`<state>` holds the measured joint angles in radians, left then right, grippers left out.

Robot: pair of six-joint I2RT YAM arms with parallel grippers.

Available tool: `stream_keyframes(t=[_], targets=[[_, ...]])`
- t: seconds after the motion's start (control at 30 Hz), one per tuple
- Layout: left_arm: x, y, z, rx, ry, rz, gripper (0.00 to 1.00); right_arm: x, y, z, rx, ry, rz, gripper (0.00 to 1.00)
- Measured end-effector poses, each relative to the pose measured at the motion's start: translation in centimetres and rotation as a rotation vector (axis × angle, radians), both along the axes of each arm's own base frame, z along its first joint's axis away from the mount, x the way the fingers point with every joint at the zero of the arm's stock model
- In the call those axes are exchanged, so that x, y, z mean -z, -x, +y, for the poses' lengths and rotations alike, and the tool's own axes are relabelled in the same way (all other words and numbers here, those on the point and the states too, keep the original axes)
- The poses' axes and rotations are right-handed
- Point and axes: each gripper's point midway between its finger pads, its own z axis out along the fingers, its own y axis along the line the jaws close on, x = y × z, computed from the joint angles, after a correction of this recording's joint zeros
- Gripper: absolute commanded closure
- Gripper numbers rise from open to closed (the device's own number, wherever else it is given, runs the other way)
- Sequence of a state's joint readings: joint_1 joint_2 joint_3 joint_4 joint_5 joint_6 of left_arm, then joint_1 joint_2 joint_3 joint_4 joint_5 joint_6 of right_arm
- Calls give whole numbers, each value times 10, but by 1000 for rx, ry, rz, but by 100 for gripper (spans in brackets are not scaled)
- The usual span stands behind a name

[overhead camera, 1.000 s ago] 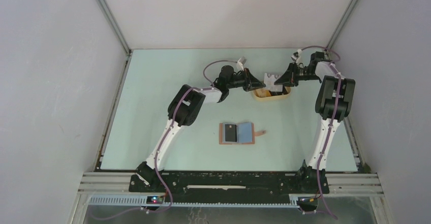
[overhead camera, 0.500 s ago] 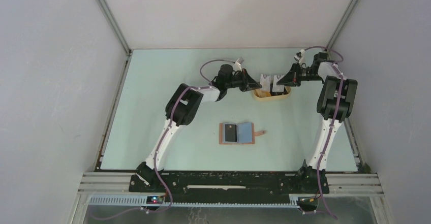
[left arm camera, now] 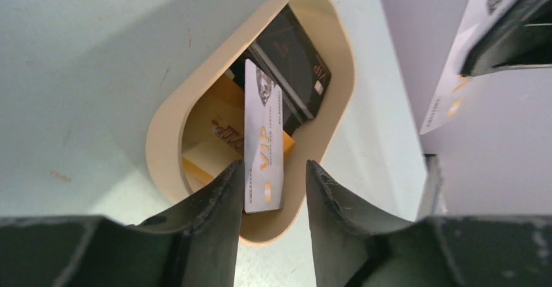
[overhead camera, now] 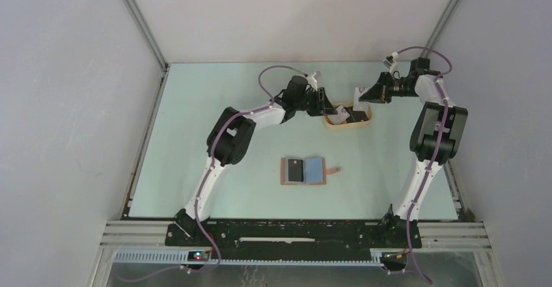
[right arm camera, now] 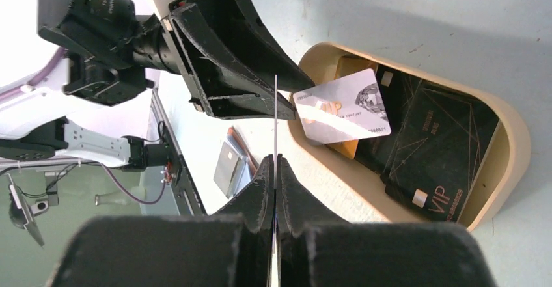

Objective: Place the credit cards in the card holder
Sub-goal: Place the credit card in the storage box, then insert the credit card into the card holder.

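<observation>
a pale green table [overhead camera: 195, 137] is enclosed by grey walls. a tan oval tray [left arm camera: 159, 145] is set toward the far side, with black cards [right arm camera: 436, 150] and an orange card [left arm camera: 208, 131] lying in it. the left gripper [left arm camera: 273, 168] is held at the tray's left end with its jaws apart. a silver card [left arm camera: 262, 144] stands on edge between them, close against one finger and clear of the other. the right gripper [right arm camera: 275, 160] is clamped on a pale card [left arm camera: 449, 85], raised by the tray's right end. the brown wallet [overhead camera: 303, 170] is laid open nearer the arm bases, well apart from the tray, and a dark card [overhead camera: 295, 170] is seen in its left half.
</observation>
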<state>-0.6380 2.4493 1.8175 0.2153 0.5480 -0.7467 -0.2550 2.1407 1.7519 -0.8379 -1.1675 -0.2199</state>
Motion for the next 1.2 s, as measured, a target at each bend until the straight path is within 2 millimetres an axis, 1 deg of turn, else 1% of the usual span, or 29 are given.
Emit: stream_keyframes(t=[0.13,0.23,0.3,0.37,0.4,0.47,0.5,0.57,0.63,0.67,0.7,0.73,0.8,0.83,0.9,0.97,1.03,1.07,1.13,1.2], targets=[[-3,2,10,-24,-115,-43,51,-7,7,0,-3,28,-24,100],[-11,3,23,-47,-203,-81,51,-19,15,1,-4,57,-56,100],[-25,4,33,-65,-231,-123,51,-33,21,5,-14,75,-99,100],[-41,12,47,-82,-237,-167,51,-49,29,10,-27,93,-153,100],[-51,22,58,-95,-238,-192,51,-59,36,13,-36,103,-186,100],[-75,40,76,-113,-213,-250,49,-79,53,22,-58,122,-255,100],[-86,49,83,-117,-198,-275,49,-89,66,29,-77,131,-298,100],[-118,73,98,-132,-131,-374,47,-103,95,47,-122,145,-371,100],[-143,99,108,-138,-63,-459,40,-110,129,67,-176,153,-428,100],[-151,112,112,-136,-33,-494,35,-112,147,76,-207,156,-463,100],[-157,128,117,-133,-1,-526,28,-114,161,84,-234,154,-493,100],[-162,147,124,-127,37,-559,23,-116,180,95,-282,141,-539,100],[-163,176,134,-113,103,-604,11,-118,207,107,-349,104,-606,100],[-158,189,142,-111,133,-616,7,-117,215,110,-372,87,-631,100],[-144,206,157,-122,178,-624,2,-111,232,118,-425,45,-667,100],[-129,219,168,-132,215,-613,1,-99,247,126,-474,1,-668,100],[-121,231,175,-129,255,-601,1,-86,261,135,-523,-41,-646,100],[-121,236,177,-121,281,-599,1,-82,266,139,-543,-58,-636,100],[-128,242,175,-106,327,-606,2,-78,273,146,-575,-86,-626,100],[-138,249,171,-87,376,-628,4,-78,273,151,-596,-106,-627,100]])
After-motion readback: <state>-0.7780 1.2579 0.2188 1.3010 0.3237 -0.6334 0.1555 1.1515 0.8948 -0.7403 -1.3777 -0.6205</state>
